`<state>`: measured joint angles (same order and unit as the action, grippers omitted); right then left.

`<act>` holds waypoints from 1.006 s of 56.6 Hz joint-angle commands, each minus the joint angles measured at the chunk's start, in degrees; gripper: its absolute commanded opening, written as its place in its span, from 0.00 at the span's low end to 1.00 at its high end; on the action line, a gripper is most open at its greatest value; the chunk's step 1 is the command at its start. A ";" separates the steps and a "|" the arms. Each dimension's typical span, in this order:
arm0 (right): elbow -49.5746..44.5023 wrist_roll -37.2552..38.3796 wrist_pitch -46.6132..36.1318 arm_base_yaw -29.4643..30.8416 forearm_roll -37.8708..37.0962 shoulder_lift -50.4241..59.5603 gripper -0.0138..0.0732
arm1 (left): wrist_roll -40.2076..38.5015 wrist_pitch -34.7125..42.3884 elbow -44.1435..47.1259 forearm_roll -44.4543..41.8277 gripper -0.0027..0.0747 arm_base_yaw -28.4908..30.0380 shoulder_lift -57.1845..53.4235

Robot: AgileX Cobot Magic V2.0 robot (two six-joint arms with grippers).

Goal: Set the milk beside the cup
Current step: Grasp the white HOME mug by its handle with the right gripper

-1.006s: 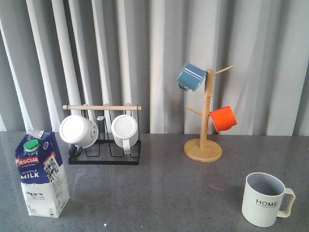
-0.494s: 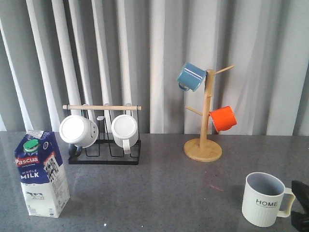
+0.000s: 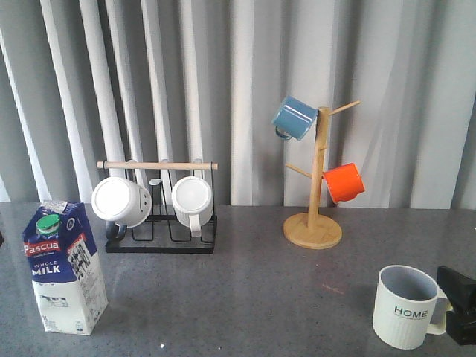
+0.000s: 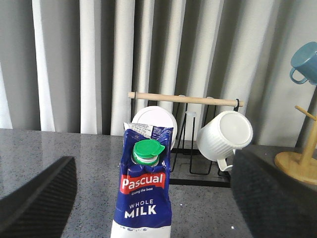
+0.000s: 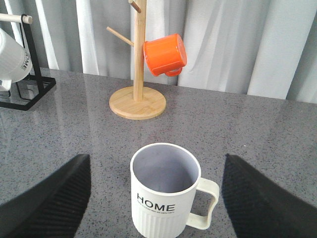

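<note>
Milk far from the cup

The milk [image 3: 64, 268] stands on the worktop's [image 3: 253, 290] left side; the cup [image 3: 407, 306] sits far right. The left claw [image 4: 153, 198] gapes around the milk, the right claw [image 5: 158, 198] around the cup, both untouched.

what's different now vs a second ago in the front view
The right tool has come into view at the lower right edge, in front of the handle of the cup; a second ago it was absent, half a second ago only a corner showed. It is open and holds nothing. The milk, the cup, and the mugs on both racks have not moved.
</note>
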<state>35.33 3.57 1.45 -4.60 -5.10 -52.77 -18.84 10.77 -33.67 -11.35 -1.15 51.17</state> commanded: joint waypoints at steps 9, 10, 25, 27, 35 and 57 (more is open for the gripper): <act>1.85 -0.52 -2.45 4.21 0.49 -2.82 0.79 | -0.24 4.72 -2.07 0.19 0.74 -0.28 -0.48; 1.79 -0.40 -2.66 5.10 0.50 -3.15 0.79 | -0.24 4.72 -2.07 0.19 0.74 -0.28 -0.48; -4.69 -0.48 -19.34 12.42 -0.62 -9.31 0.79 | -0.24 4.72 -2.07 0.19 0.72 -0.28 -0.48; -6.64 -0.94 -23.33 12.42 -1.43 -10.29 0.79 | -0.24 4.72 -2.07 0.19 0.72 -0.28 -0.48; -14.45 -3.57 -42.64 12.42 -0.95 -15.62 0.79 | -0.24 4.72 -2.07 0.19 0.72 -0.28 -0.48; -16.90 -8.67 -57.85 12.42 3.30 -30.85 0.79 | -0.24 4.72 -2.07 0.19 0.72 -0.28 -0.48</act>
<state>17.29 -4.20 -48.01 7.43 -3.10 -82.57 -18.84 10.92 -33.67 -11.35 -1.15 51.17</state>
